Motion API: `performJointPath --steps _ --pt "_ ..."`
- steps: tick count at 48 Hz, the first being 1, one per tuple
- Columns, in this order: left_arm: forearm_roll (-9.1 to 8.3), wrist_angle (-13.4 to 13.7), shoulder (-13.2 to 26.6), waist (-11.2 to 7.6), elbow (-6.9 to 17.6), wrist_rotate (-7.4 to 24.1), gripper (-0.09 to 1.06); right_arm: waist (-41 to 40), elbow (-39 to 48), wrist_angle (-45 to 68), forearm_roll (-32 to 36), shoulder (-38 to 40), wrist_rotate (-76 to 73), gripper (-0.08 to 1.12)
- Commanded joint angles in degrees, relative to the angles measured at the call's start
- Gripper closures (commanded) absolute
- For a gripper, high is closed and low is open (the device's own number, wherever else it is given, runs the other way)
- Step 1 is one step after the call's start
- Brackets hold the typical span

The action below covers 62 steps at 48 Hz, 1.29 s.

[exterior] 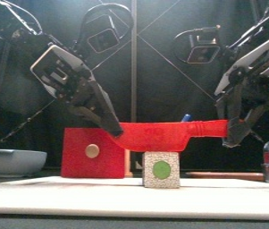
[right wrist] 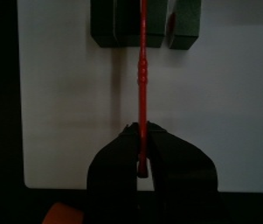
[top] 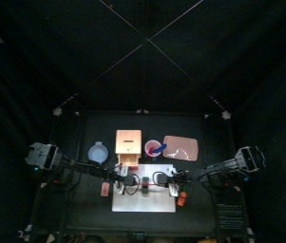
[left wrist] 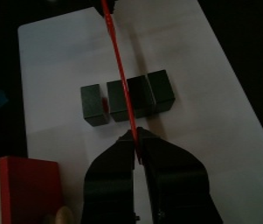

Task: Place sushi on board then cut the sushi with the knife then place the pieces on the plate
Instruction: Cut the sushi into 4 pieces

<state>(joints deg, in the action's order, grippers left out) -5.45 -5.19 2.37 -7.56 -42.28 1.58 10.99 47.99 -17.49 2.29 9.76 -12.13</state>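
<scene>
On the white cutting board (top: 139,202) at the tabletop's (top: 82,214) front edge lies the sushi roll (exterior: 161,168), with the left gripper (exterior: 108,123) and right gripper (exterior: 234,134) each clenching one end of the red knife (exterior: 161,134) over it, probably to steady the cut.

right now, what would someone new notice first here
The red knife stands out, held level at mid-table by the left gripper at one end and the right gripper at the other. Right under its blade, the dark green sushi roll lies on the white board.
</scene>
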Motion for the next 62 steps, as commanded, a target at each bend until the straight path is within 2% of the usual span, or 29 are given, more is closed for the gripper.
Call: performJointPath --steps 1,28,42,50,62 --pt "0.44 -0.7 -0.09 -0.18 0.79 0.26 0.57 0.18 -1.05 0.7 -0.18 0.62 0.18 0.76" --pt "0.79 -0.26 2.64 -0.7 0.7 0.18 0.57 0.53 -0.97 0.97 -1.23 -3.16 0.18 0.76" --pt "2.29 0.26 4.83 -1.76 0.97 0.18 0.57 1.32 -2.02 1.05 -1.32 -8.26 0.18 0.76" --pt "3.25 0.26 4.22 -1.93 0.88 0.18 0.57 1.49 -2.9 0.53 -1.14 -8.09 0.18 0.76" --pt "3.08 0.18 1.14 -1.58 1.05 0.26 0.57 1.23 -3.52 -1.85 -0.26 -4.48 0.26 0.76"
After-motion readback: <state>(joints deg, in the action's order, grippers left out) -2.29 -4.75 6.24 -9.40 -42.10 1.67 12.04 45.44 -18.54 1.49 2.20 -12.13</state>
